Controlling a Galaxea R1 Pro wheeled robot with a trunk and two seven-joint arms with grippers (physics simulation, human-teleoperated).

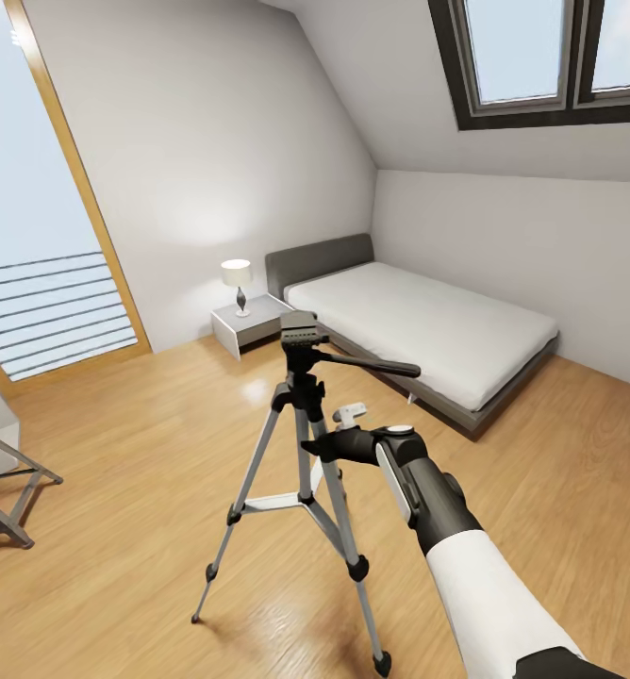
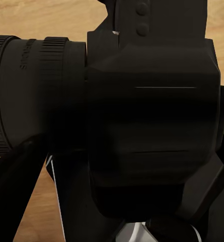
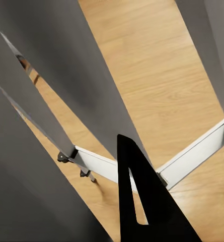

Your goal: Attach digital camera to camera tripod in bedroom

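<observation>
The right claw (image 1: 323,443) reaches among the upright legs of the camera tripod (image 1: 301,453), fingers' spread unclear, its bare pan head directly above, while the digital camera (image 2: 142,116) sits clamped in the left claw.

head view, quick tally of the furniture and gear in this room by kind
tripod: 1
bed: 1
nightstand: 1
lamp: 1
folding stool: 1, partly cut off
total: 5
</observation>
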